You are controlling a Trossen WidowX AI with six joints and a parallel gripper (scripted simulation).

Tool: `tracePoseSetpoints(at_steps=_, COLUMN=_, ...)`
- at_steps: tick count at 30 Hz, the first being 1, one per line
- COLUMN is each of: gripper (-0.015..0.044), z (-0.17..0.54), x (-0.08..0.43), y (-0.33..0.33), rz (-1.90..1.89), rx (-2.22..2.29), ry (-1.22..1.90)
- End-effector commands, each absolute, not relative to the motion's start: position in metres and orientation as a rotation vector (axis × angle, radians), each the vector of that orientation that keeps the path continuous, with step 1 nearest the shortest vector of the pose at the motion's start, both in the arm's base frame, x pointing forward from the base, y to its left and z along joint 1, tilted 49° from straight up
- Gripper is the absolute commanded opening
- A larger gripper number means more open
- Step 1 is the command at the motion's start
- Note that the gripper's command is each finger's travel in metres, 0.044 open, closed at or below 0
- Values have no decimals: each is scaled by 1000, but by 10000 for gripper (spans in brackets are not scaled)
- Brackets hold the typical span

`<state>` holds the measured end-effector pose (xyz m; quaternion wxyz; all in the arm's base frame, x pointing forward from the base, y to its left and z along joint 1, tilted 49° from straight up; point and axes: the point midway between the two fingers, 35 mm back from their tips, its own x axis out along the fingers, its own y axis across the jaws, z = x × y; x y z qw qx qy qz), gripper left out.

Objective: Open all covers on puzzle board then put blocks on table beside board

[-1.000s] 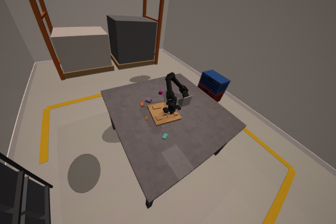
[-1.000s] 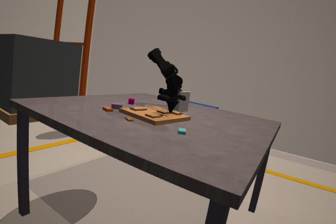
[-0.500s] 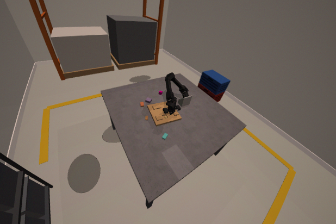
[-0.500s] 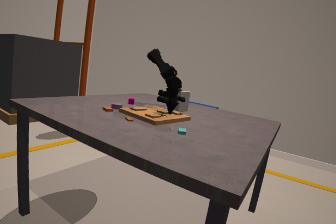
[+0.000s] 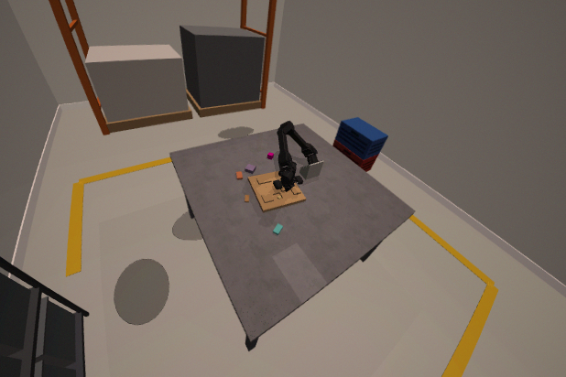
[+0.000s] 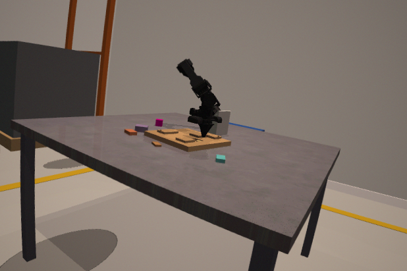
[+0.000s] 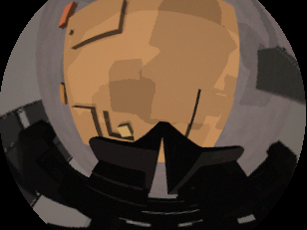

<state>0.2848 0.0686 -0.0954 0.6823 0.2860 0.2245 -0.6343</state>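
Note:
The wooden puzzle board (image 5: 257, 191) (image 6: 211, 147) (image 7: 100, 59) lies flat on the table. Raised wooden covers show on it, one (image 6: 168, 131) at the far left and one (image 6: 185, 139) near the front. A small pale yellow piece (image 5: 279, 197) (image 7: 125, 129) sits in the board beside a dark L-shaped edge. My gripper (image 5: 287, 189) (image 6: 204, 136) (image 7: 162, 122) is shut and empty, pointing down with its tips low at the board's right part; they hide what lies beneath. Contact cannot be told.
Off the board lie an orange block (image 5: 239, 175) (image 6: 130, 131), a purple block (image 5: 250, 168) (image 6: 141, 127), a magenta block (image 5: 270, 156) (image 6: 159, 122), a small brown block (image 5: 246, 199) (image 6: 156, 144) and a teal block (image 5: 277, 229) (image 6: 220, 158). A grey panel (image 5: 312, 170) stands behind right.

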Motion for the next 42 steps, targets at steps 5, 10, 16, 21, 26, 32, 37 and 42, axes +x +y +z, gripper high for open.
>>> tracePoseSetpoints(at_steps=5, gripper=0, z=-88, x=284, y=61, rz=-1424, rx=634, ry=503)
tracePoseSetpoints(at_steps=10, gripper=0, z=-85, x=284, y=57, rz=-1424, rx=634, ry=503)
tracePoseSetpoints(at_steps=16, gripper=0, z=-80, x=284, y=53, rz=-1424, rx=634, ry=503)
tracePoseSetpoints(at_steps=21, gripper=0, z=-76, x=284, y=50, rz=-1424, rx=634, ry=503)
tracePoseSetpoints(at_steps=26, gripper=0, z=-73, x=284, y=47, rz=-1424, rx=633, ry=503)
tracePoseSetpoints(at_steps=32, gripper=0, z=-68, x=284, y=43, rz=-1424, rx=633, ry=502)
tracePoseSetpoints(at_steps=37, gripper=0, z=-65, x=283, y=39, rz=-1424, rx=633, ry=502)
tracePoseSetpoints(at_steps=42, gripper=0, z=-61, x=283, y=36, rz=-1424, rx=632, ry=502)
